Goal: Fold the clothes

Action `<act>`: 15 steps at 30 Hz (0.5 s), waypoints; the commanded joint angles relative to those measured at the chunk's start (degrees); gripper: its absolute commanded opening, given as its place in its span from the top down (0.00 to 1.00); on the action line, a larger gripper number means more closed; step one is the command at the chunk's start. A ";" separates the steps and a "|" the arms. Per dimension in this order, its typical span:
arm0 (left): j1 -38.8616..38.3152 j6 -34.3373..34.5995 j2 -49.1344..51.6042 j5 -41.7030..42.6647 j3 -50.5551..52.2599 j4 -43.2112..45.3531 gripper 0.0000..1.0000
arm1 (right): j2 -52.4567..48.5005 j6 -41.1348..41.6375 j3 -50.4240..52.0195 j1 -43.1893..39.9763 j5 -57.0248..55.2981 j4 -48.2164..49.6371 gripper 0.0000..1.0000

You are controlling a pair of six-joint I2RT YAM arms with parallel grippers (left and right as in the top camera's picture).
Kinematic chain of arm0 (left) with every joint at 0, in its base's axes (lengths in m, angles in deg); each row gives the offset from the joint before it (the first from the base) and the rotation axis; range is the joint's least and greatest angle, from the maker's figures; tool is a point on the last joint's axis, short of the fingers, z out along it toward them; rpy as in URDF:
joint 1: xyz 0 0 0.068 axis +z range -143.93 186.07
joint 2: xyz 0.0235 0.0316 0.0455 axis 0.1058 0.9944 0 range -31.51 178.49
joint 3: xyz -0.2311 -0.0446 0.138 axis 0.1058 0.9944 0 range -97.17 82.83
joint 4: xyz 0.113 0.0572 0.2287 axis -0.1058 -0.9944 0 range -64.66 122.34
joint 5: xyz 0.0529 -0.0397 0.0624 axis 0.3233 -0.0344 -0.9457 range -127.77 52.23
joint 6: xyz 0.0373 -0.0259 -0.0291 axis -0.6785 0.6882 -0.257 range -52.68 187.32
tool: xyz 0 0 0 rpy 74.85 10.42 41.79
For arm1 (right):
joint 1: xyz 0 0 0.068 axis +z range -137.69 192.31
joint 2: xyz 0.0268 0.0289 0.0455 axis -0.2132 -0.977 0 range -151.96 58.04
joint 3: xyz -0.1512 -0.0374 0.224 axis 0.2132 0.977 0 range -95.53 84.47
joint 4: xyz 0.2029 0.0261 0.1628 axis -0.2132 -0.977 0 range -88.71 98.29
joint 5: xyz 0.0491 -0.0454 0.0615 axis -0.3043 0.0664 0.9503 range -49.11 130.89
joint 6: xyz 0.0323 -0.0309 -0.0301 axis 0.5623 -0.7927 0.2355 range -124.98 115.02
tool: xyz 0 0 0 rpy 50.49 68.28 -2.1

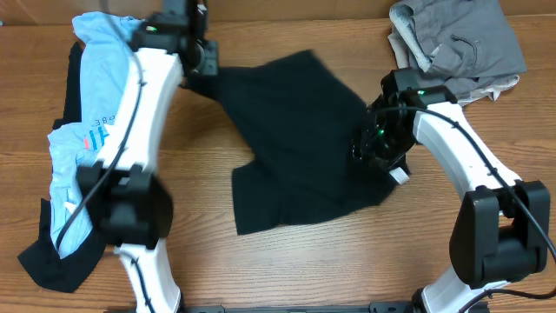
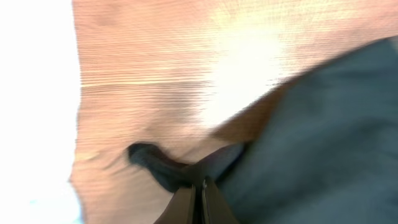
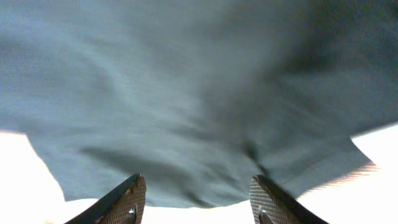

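A large black shirt (image 1: 295, 148) lies crumpled in the middle of the wooden table (image 1: 287, 269). My left gripper (image 1: 207, 63) is at its far-left corner, and in the left wrist view its jaws (image 2: 200, 186) are pressed together on a pinched fold of the black shirt (image 2: 323, 143). My right gripper (image 1: 375, 149) hovers at the shirt's right edge, near a small white label (image 1: 399, 176). In the right wrist view its fingers (image 3: 198, 193) stand apart with nothing between them, and the black shirt (image 3: 186, 93) is spread just beyond.
A light-blue printed tee (image 1: 95, 113) lies along the left side, partly under my left arm, with a dark piece (image 1: 52, 261) below it. Grey and beige garments (image 1: 460, 39) are heaped at the back right corner.
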 commanded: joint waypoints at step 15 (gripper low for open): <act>-0.68 8.63 -7.65 -5.60 -0.94 -17.97 0.96 | 1.25 3.43 17.46 0.76 4.79 20.90 0.46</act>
